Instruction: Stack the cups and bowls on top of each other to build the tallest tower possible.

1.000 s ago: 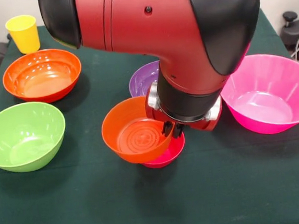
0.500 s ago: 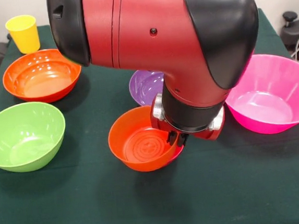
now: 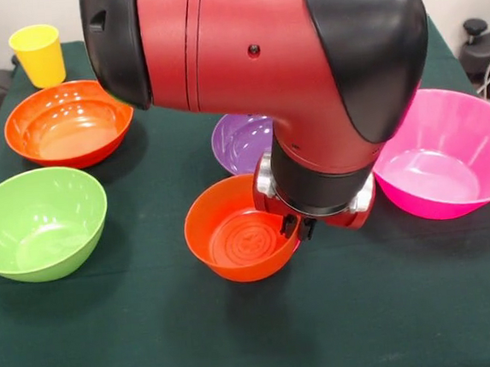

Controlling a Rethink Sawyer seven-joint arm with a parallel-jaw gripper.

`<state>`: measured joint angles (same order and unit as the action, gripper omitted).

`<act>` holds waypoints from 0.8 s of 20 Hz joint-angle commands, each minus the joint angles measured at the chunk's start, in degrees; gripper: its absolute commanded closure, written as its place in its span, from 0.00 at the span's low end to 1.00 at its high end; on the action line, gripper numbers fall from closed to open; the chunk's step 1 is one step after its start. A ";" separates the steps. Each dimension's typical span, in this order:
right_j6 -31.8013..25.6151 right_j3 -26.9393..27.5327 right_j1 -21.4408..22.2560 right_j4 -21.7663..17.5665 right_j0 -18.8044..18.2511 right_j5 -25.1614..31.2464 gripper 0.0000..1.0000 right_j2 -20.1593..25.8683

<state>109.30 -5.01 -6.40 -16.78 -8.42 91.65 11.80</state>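
The small orange bowl (image 3: 236, 233) sits level in the middle of the front view. The small red-magenta bowl under it is hidden. My gripper (image 3: 296, 226) hangs from the big red arm, and its dark fingers are closed over the orange bowl's right rim. A purple bowl (image 3: 241, 141) lies just behind, partly covered by the arm. A yellow cup (image 3: 38, 54) stands upright at the far left corner. The purple and orange cups and the small green bowl are out of view.
A large orange bowl (image 3: 68, 122) and a lime green bowl (image 3: 38, 223) sit at the left. A huge pink bowl (image 3: 448, 153) sits at the right, close to the arm's wrist. The arm's body hides the table's far middle.
The small orange bowl, tilted and held above the red-magenta bowl, has moved right and down with the gripper. It now sits level and covers the red-magenta bowl.
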 commanded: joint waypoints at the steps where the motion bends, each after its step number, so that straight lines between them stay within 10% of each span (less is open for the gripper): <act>1: -7.93 -6.93 4.51 -0.62 -0.12 5.00 1.00 2.25; 16: -7.50 -10.60 6.93 1.83 0.33 4.76 1.00 -0.98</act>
<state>109.30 -7.54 -0.88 -14.03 -8.41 91.65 9.39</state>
